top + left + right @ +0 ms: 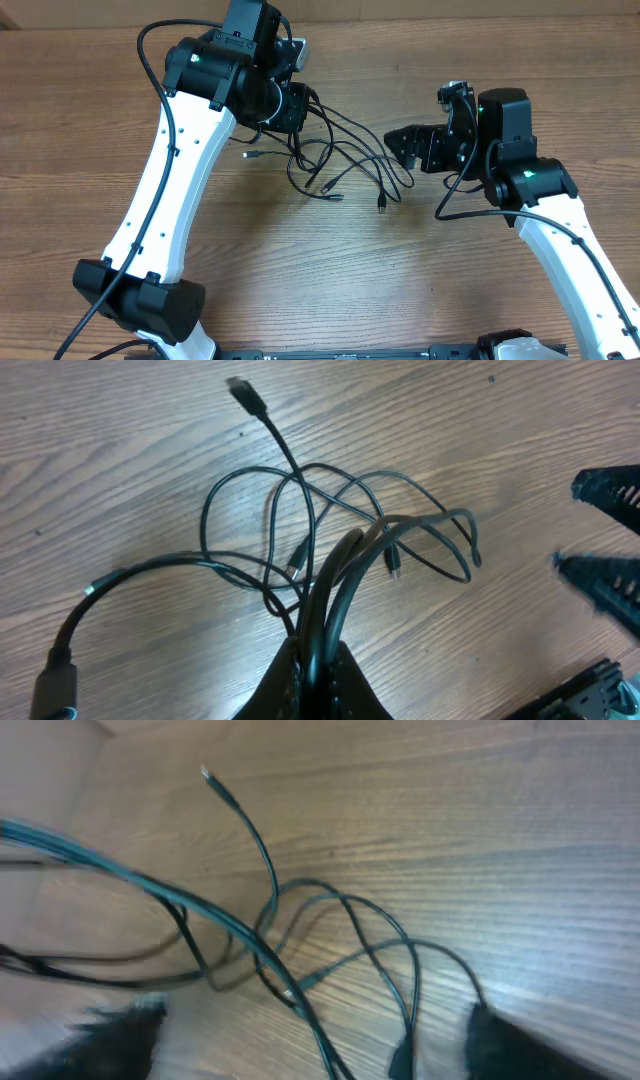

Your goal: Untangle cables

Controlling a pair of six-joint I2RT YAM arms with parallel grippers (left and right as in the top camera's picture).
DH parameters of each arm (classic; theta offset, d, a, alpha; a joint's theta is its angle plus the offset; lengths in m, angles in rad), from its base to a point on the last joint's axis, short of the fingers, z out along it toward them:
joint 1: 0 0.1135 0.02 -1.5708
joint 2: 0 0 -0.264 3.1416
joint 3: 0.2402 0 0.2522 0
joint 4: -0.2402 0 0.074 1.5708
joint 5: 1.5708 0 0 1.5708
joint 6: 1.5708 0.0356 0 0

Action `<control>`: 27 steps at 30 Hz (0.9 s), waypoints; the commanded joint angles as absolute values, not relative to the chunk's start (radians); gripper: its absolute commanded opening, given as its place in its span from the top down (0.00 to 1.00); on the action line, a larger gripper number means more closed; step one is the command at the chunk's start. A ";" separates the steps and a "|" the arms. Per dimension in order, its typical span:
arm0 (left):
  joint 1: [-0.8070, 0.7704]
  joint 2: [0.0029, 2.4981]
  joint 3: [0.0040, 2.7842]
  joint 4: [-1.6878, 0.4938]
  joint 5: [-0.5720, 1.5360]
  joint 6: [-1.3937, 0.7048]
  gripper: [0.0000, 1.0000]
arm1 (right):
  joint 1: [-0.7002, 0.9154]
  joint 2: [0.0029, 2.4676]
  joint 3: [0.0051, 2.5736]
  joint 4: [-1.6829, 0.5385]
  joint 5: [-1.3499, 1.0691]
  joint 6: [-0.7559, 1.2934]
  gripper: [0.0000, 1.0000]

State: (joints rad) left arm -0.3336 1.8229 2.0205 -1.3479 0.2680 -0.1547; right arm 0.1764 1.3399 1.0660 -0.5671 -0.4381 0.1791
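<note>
Several thin black cables [340, 165] lie tangled in loose loops on the wooden table, their small plugs spread toward the front. My left gripper [292, 108] is shut on a bunch of strands at the tangle's left end. In the left wrist view the cables [300, 540] fan out from the closed left gripper [320, 675]. My right gripper [398, 146] stands open just right of the tangle. In the right wrist view cable strands [300, 940] run between the wide-apart fingers of the right gripper [320, 1050], and none is pinched.
The left arm [170, 190] crosses the table's left side and the right arm [560, 230] its right side. Bare wooden table [330, 270] lies in front of the tangle. A thicker cord with a large plug [55, 680] shows at the left wrist view's lower left.
</note>
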 commanded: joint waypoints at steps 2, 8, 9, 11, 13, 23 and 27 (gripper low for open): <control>-0.262 1.822 2.049 -1.337 0.252 -0.165 0.96 | 0.173 1.332 1.079 -0.624 -0.500 0.176 0.00; -0.136 1.821 2.191 -1.345 0.192 -0.166 0.96 | 0.173 1.332 1.079 -0.710 -0.482 0.175 0.00; -0.119 1.821 2.214 -1.345 0.162 -0.166 0.96 | 0.173 1.332 1.079 -0.710 -0.478 0.175 0.00; -0.079 1.821 2.273 -1.347 0.056 -0.189 0.96 | 0.173 1.332 1.079 -0.709 -0.463 0.175 0.00; -0.049 1.821 2.324 -1.355 -0.076 -0.221 0.96 | 0.173 1.332 1.079 -0.709 -0.456 0.175 0.00; -0.034 1.819 2.391 -1.327 -0.388 -0.302 0.96 | 0.173 1.338 1.079 -0.709 -0.436 0.176 0.00; -0.080 1.834 2.390 -1.331 -0.330 -0.239 0.96 | 0.173 1.338 1.079 -0.708 -0.426 0.191 0.00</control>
State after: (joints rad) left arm -0.0353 1.8275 2.3638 -1.3376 -0.3340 -0.2783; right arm 0.1764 1.3399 1.0660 -0.7113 -0.4419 0.1799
